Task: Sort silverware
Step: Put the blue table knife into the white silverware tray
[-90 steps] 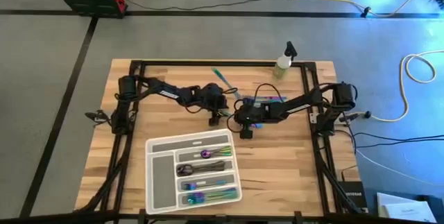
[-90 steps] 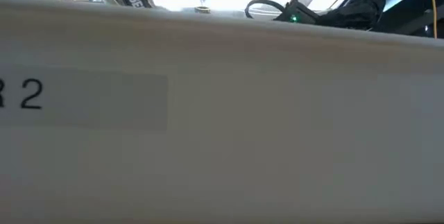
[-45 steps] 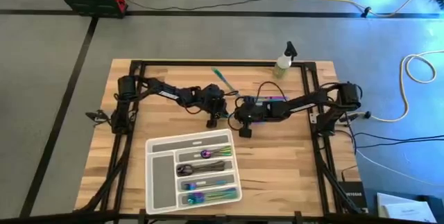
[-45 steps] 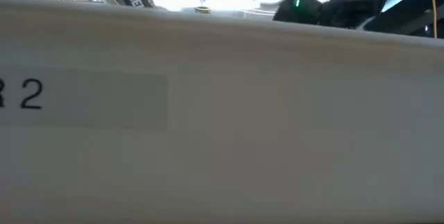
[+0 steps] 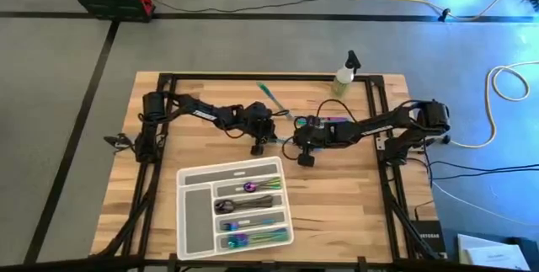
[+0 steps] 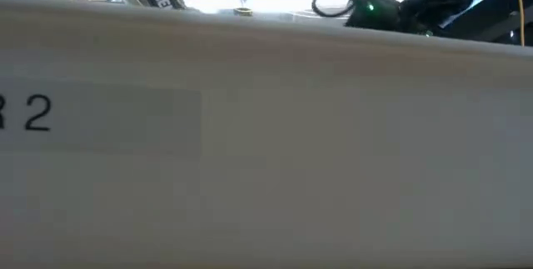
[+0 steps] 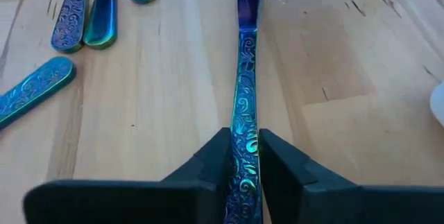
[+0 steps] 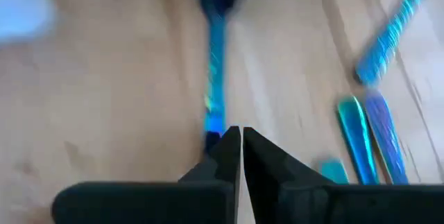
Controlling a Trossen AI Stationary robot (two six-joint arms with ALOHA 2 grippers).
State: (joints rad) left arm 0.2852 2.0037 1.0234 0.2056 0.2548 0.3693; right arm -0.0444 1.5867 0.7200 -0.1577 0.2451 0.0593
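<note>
My left gripper (image 5: 268,130) (image 7: 244,156) is shut on an iridescent blue-green piece of silverware (image 7: 244,78) at mid-table, just beyond the white compartment tray (image 5: 194,215). My right gripper (image 5: 298,139) (image 8: 241,143) faces it from the right, shut. That piece's free end (image 8: 212,123) shows just beside my right fingertips; whether they touch is lost in blur. Sorted silverware (image 5: 253,205) lies in the tray. Loose iridescent pieces (image 7: 69,16) (image 8: 368,130) lie flat on the wood nearby. My left gripper pinches the patterned handle (image 7: 244,141) between its two fingers. The fingers lie along the piece, which runs straight out from them toward my right gripper. Which end of the piece it has, and whether the piece rests on the table, I cannot tell.
A small spray bottle (image 5: 344,74) stands at the far edge, right of centre. More loose pieces (image 5: 271,97) lie toward the far edge. In the low view the tray's white wall (image 6: 266,152) blocks nearly everything. Bare wood lies right of the tray.
My right gripper has drawn back only slightly toward the table's right edge, away from my left gripper.
</note>
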